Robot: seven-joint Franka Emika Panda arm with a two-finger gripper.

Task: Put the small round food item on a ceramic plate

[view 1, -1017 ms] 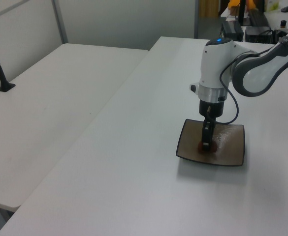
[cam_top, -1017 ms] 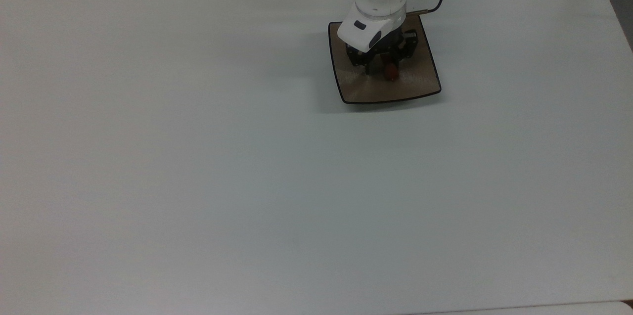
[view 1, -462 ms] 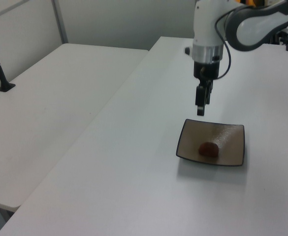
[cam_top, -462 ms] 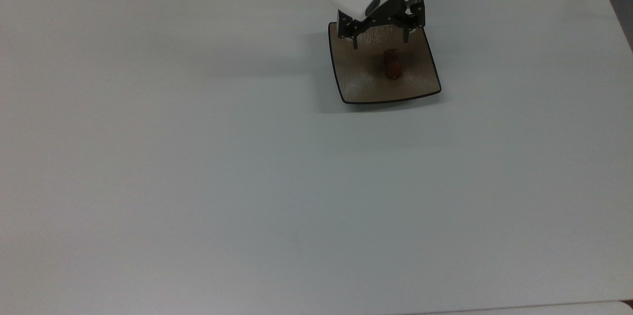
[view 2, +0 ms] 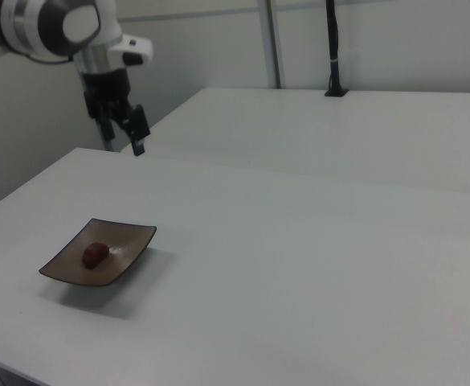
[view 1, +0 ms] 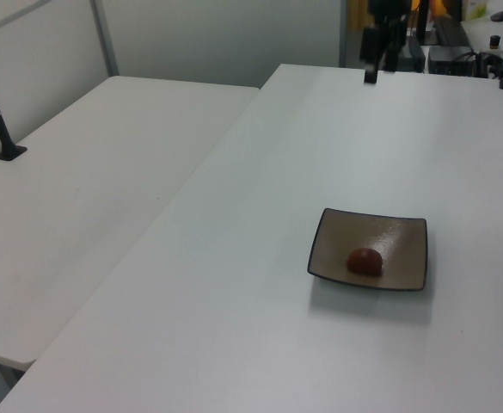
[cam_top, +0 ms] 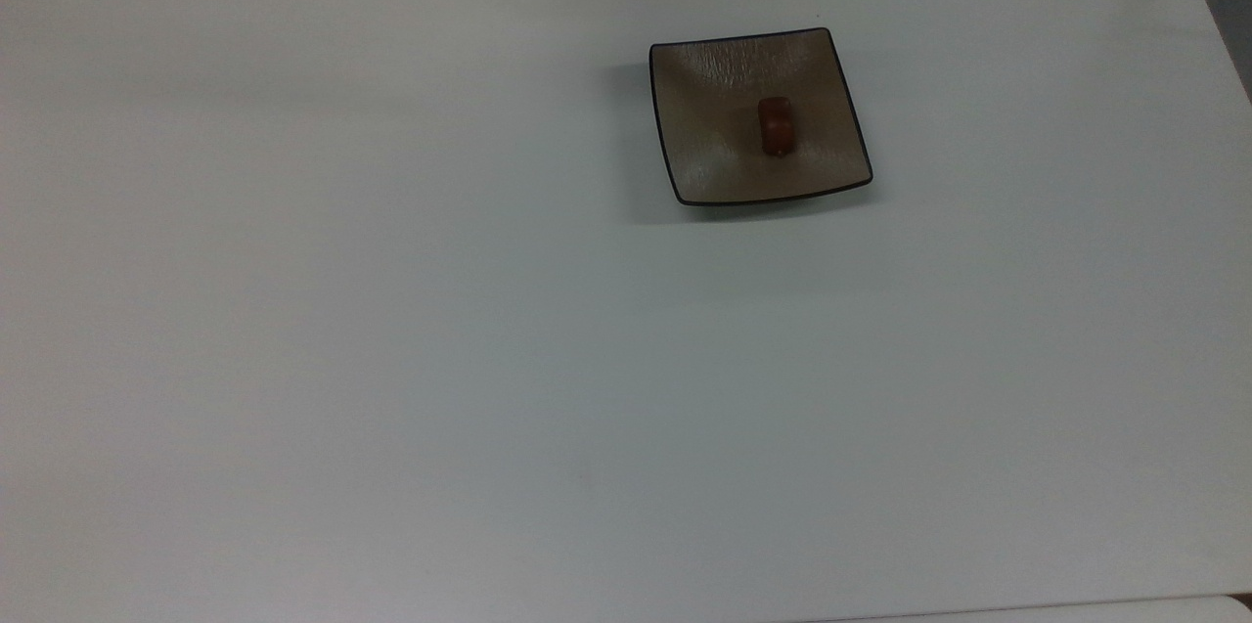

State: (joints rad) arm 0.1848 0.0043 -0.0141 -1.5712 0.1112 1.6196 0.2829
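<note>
Resting near the middle of the square taupe-brown ceramic plate (cam_top: 704, 163), the small dark reddish-brown glossy food lump (cam_top: 776, 125) looks placed. The black two-finger gripper (view 2: 132, 135) hangs high, jaws parted, holding nothing. Risk: the rounded lump could roll toward the plate's upturned edge if the white table (cam_top: 391, 359) is bumped.

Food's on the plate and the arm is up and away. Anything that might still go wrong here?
Little, I think. The food item is a rounded lump lying loose near the middle of the plate, so a knock to the table might roll it; the plate's upturned edges would probably stop it. The gripper hangs high beyond the plate, so only a careless return pass would likely disturb anything.
</note>
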